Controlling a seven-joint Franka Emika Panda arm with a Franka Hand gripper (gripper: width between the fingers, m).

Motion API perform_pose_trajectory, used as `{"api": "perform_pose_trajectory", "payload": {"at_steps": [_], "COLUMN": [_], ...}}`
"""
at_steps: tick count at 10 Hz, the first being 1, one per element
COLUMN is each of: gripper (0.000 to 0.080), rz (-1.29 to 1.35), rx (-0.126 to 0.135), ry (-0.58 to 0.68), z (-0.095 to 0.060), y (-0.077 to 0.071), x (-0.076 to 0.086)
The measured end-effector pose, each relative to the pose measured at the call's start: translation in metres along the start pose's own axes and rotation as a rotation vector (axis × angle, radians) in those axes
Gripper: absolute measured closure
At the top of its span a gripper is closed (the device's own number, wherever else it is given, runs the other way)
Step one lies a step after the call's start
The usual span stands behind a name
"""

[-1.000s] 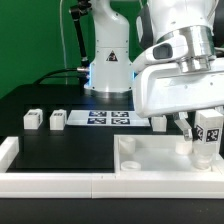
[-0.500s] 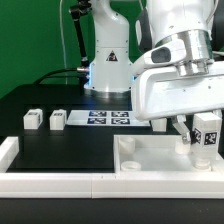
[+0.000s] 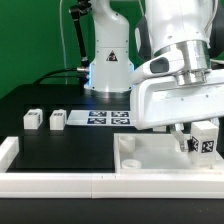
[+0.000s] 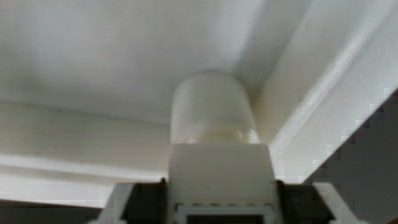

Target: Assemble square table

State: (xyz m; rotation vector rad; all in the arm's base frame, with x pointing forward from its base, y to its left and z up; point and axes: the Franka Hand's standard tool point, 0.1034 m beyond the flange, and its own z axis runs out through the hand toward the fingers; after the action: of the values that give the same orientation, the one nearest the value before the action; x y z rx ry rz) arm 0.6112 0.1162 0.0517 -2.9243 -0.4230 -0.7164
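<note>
Leg [image 3: 206, 141] grasped in my pincer [image 3: 199, 143], held at the tabletop [image 3: 150, 160] corner on the exterior view's right; seating unconfirmed, I judge. Loose legs [image 3: 33, 119] wait on the table [image 3: 80, 145]; none visibly fitted.

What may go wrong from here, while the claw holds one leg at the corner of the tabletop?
1. In the wrist view the leg is very close to the raised rim of the tabletop; it may catch there instead of seating.
2. The claw grips only the leg's tagged end, so a sideways push might twist the leg in the grip.
</note>
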Motion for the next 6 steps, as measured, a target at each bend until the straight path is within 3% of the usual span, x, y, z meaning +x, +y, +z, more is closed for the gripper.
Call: {"api": "perform_pose_trajectory", "payload": {"at_steps": [5, 6], "gripper": [0.0511, 0.0339], "rz": [-0.001, -0.001], "rx": [-0.006, -0.006], "ry": [0.014, 0.014], "z": [0.0004, 0.0004], "y": [0.0003, 0.0003], "x": [0.0004, 0.0003]}}
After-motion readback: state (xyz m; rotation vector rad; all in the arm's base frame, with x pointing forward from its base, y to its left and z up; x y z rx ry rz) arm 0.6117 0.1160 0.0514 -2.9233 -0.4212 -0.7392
